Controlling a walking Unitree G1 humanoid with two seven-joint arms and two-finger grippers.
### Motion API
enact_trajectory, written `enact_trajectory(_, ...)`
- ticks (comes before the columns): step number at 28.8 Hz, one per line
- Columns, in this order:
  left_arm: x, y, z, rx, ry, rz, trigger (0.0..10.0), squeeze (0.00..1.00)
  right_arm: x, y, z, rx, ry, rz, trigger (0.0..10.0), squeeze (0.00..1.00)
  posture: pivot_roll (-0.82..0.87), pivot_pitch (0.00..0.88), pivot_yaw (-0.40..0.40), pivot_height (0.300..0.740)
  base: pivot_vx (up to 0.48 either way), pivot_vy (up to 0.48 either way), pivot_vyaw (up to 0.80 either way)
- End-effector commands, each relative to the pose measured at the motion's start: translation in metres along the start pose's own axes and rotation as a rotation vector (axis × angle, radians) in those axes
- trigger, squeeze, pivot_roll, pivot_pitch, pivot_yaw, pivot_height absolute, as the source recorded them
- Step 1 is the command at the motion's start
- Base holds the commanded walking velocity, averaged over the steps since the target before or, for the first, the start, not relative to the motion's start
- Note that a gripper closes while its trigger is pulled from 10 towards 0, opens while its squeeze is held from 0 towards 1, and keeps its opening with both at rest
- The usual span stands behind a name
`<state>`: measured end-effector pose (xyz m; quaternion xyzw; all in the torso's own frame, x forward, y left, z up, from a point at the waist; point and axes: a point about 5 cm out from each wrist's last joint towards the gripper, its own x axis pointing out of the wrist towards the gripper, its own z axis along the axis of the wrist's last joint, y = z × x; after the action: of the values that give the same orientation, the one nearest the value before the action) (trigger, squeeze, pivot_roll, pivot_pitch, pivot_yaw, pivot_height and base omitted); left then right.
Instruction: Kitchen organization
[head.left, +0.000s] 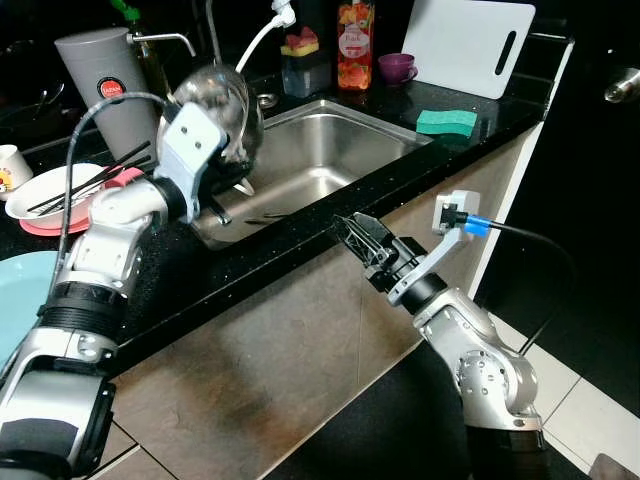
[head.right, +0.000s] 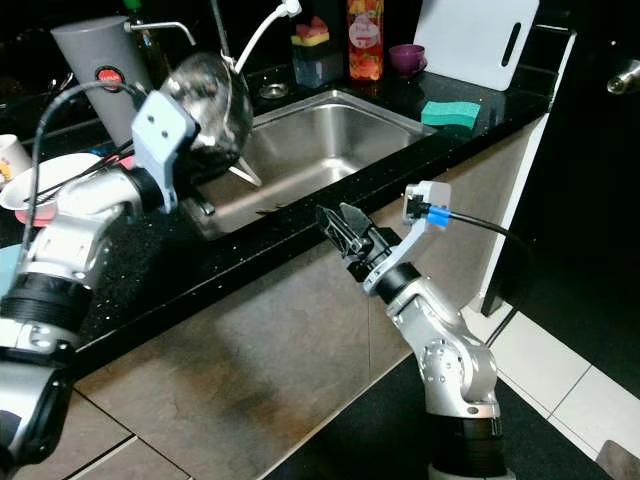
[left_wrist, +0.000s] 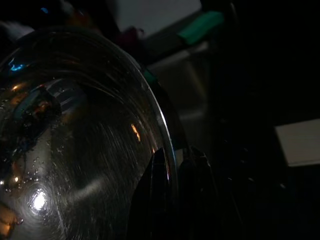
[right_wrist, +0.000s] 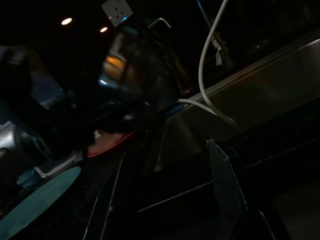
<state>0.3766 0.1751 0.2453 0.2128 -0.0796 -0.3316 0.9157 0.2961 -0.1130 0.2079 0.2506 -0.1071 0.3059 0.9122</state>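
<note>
Sink and black counter fill the head views, where the left gripper holds one steel bowl tilted over the sink's near corner, likely to drain it, while the right gripper hovers empty by the counter edge; one green sponge and one white cutting board sit behind. Left wrist view: two fingers pinch the wet bowl's rim. Right wrist view: jaws spread apart, aimed toward the sink.
</note>
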Motion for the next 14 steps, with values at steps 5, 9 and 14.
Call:
enact_trajectory(5, 0.012, -0.007, 0.002, -0.039, -0.071, -0.075, 10.0, 0.31, -0.004, 0.005, 0.0, 0.001, 0.022, 0.003, 10.0, 0.0, -0.05, 0.0, 0.098, 0.74, 0.0, 0.0, 0.0)
enact_trajectory(9, 0.016, -0.012, -0.001, -0.052, -0.077, -0.112, 10.0, 1.0, -0.006, 0.005, 0.002, -0.002, 0.025, -0.001, 10.0, 0.0, -0.05, 0.009, 0.097, 0.74, 0.0, 0.0, 0.0)
enact_trajectory(14, 0.018, -0.011, -0.001, -0.046, -0.091, -0.09, 10.0, 1.0, -0.006, 0.005, 0.002, -0.006, 0.032, -0.003, 10.0, 0.0, -0.05, 0.007, 0.093, 0.74, 0.0, 0.0, 0.0)
